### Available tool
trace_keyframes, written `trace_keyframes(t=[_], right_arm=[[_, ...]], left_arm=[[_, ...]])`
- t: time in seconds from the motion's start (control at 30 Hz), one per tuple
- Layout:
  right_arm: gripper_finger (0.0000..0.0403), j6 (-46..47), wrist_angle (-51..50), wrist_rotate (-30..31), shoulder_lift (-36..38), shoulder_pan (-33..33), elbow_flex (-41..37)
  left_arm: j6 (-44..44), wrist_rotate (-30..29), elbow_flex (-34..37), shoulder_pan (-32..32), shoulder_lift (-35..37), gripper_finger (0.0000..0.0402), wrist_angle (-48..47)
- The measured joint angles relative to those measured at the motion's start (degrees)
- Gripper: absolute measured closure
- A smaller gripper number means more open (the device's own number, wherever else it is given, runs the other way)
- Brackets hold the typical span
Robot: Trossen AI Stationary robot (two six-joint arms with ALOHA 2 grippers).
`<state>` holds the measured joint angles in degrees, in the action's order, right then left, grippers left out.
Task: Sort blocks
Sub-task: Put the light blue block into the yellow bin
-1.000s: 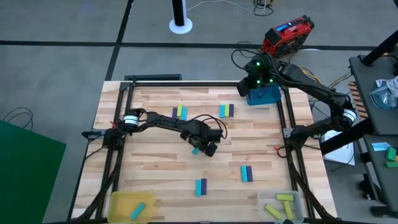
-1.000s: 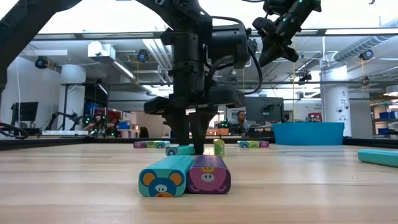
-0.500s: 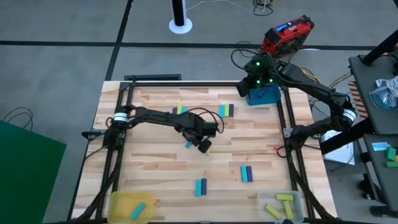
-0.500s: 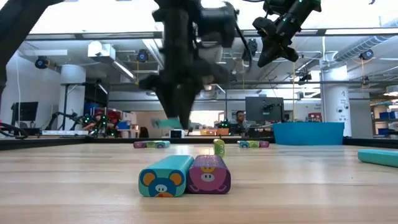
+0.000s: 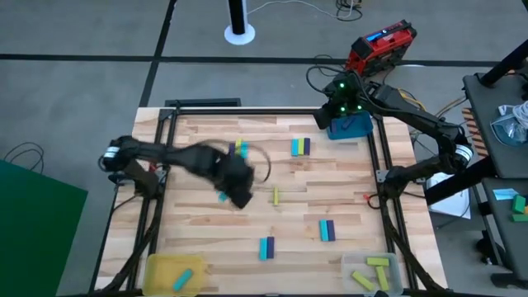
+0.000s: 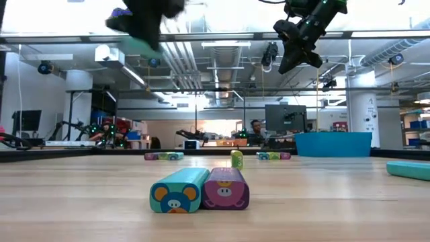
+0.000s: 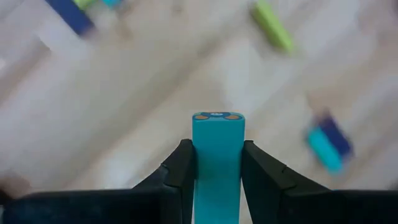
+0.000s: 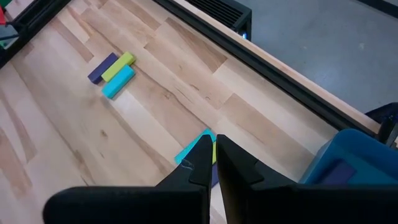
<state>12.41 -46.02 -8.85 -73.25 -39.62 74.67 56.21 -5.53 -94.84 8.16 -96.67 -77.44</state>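
The counter (image 5: 214, 231) carries three trays at its edges, presumably one per colour: a yellow tray (image 5: 169, 272) already holding a cyan bar, a clear tray (image 5: 351, 266) with yellow-green ones, and a blue tray (image 5: 351, 125) at the far side. The left arm (image 5: 157, 154) reaches across the counter's middle and is raised well off it, likely so the load clears the blocks below. The right arm (image 5: 412, 120) waits near the blue tray, its pincer (image 8: 211, 163) closed and empty. Loose blocks lie in small clusters: a cyan-and-purple pair (image 6: 200, 189) side by side, another pair (image 5: 327, 229) toward the clear tray, and a lone yellow-green bar (image 5: 275, 195) near the centre. The left pincer (image 7: 217, 155) grips a cyan block (image 7: 217, 158) by its long sides, one end poking forward between the fingers, a hold that should let it drop cleanly into a tray.
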Motion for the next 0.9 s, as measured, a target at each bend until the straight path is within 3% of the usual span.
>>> trace_keyframes(t=[0.27,0.43,0.53,0.67,0.9], right_arm=[[0.0390,-0.5,0.0,0.0,0.0,0.0,0.0],[0.0390,-0.5,0.0,0.0,0.0,0.0,0.0],[0.0390,-0.5,0.0,0.0,0.0,0.0,0.0],[0.0390,-0.5,0.0,0.0,0.0,0.0,0.0],[0.0390,-0.6,0.0,-0.1,0.0,0.0,0.0]], left_arm=[[-1.1,6.1,0.3,21.8,5.6,0.0318,-8.7],[-7.1,6.1,0.3,37.5,6.9,0.0319,-6.9],[-5.6,6.5,1.3,45.0,6.4,0.0320,-5.6],[0.0,6.6,5.2,49.8,6.0,0.0320,-0.9],[3.5,9.4,15.8,52.6,6.1,0.0321,11.0]])
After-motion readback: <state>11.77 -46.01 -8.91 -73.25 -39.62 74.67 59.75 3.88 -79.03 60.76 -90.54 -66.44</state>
